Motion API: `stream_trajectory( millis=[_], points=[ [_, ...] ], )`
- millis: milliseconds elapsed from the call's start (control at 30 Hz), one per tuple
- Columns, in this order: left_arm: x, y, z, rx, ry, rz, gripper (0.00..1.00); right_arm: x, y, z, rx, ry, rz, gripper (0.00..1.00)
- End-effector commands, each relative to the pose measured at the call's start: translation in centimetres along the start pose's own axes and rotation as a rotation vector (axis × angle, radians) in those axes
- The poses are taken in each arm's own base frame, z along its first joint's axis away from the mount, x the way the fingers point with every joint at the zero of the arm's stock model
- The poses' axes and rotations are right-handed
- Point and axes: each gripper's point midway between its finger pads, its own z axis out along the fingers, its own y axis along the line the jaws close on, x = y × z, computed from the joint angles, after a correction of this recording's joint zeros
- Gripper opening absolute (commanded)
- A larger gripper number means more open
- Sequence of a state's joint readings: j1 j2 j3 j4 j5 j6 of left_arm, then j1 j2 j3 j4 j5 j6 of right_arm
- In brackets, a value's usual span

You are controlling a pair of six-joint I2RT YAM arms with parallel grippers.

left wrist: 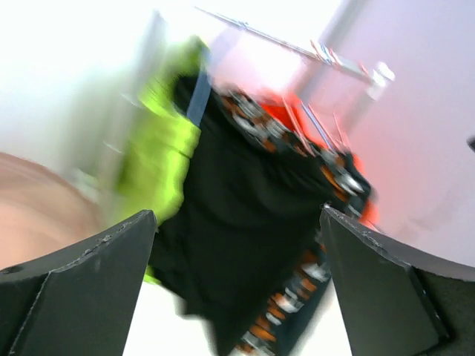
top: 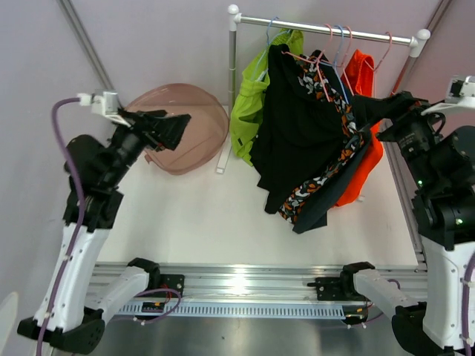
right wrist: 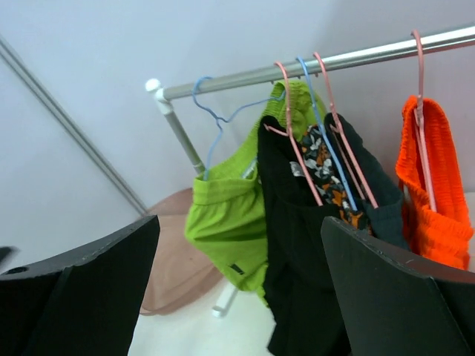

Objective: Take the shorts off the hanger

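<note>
A translucent pinkish-brown basket (top: 189, 133) sat at the far left of the white desk (top: 193, 215), just beside the foot of a clothes rack (top: 232, 81). The rack's metal rail (top: 326, 28) ran rightward from a white upright post and carried a white cap at each end. A lime-green garment (top: 249, 111) hung near the rail's left end and an orange garment (top: 364, 78) near its right end. An aluminium track (top: 245, 285) ran along the desk's near edge. A grey strip (top: 85, 41) slanted across the pale wall behind the basket.
</note>
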State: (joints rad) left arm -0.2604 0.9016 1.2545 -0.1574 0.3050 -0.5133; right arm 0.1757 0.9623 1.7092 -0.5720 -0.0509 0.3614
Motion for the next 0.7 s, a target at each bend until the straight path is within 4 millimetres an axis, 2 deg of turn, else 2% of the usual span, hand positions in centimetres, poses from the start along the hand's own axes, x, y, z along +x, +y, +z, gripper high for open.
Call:
stream_trajectory(
  millis=[0,33,67,133,167,200,233,333,367,400,467,500,667],
  points=[
    [1.3,5.9,-2.1,-0.307,0.061,0.165,0.99,1.2,-1.4,1.3,0.013,-0.034,-0.099,0.99],
    [1.3,6.3,-2.3,-0.320,0.061,0.204,0.99,1.2,-1.9,1.5,0.028,-0.052,-0.125,0.99],
    [1.4,6.7,-2.4,-0.334,0.062,0.221,0.99,1.1,-3.3,1.8,0.103,-0.066,-0.134,0.99],
    [1.3,7.4,-2.6,-0.365,0.062,0.260,0.99,1.3,-4.7,3.7,0.167,-0.032,-0.172,0.99],
    [1.8,8.0,-2.4,-0.379,0.074,0.264,0.99,1.8,-5.5,4.4,0.203,0.001,-0.193,0.99],
    [1.8,8.3,-2.4,-0.390,0.074,0.271,0.99,3.1,-6.4,6.4,0.230,0.051,-0.210,0.99],
    [2.3,8.6,-2.4,-0.394,0.084,0.279,0.99,2.3,-6.5,7.0,0.243,0.041,-0.224,0.99],
    [3.4,8.8,-2.1,-0.369,0.097,0.278,0.99,2.5,-9.2,9.4,0.366,0.056,-0.266,0.99],
    [3.6,8.6,-2.1,-0.358,0.091,0.272,0.99,2.4,-10.1,9.8,0.407,0.056,-0.273,0.99],
    [4.6,9.0,-2.2,-0.359,0.105,0.259,0.99,2.3,-10.6,10.2,0.420,0.048,-0.270,0.99],
    [5.0,8.2,-2.0,-0.308,0.098,0.238,0.99,2.1,-11.7,11.2,0.452,0.030,-0.263,0.99],
    [6.0,8.6,-2.1,-0.305,0.116,0.231,0.99,2.0,-12.1,11.4,0.464,0.022,-0.259,0.99],
    [7.1,9.0,-2.5,-0.312,0.114,0.207,0.99,1.8,-14.6,12.9,0.566,0.015,-0.275,0.99]
  ],
)
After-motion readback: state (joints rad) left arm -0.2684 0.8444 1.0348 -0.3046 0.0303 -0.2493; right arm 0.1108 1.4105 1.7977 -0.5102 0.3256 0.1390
